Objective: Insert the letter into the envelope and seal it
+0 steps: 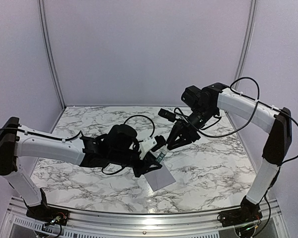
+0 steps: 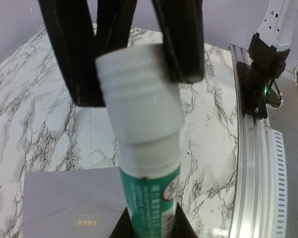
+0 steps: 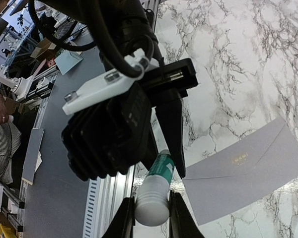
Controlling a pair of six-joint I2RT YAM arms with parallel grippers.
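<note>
While left claw (image 2: 151, 226) clamps glue stick (image 2: 150, 191) and right claw (image 3: 152, 218) grips its cap (image 3: 151, 207), envelope (image 1: 159, 177) lies at 6 o'clock, top view.

A white bench (image 1: 213, 168) with black wiggly marble lines fills the middle, with plain pale purple walls (image 1: 149, 49) standing round it at 9, 12 and 3 o'clock, thin silver poles (image 1: 49, 54) in the two back corners, and a shiny metal rail (image 1: 139, 220) along its edge at 6 o'clock.
</note>
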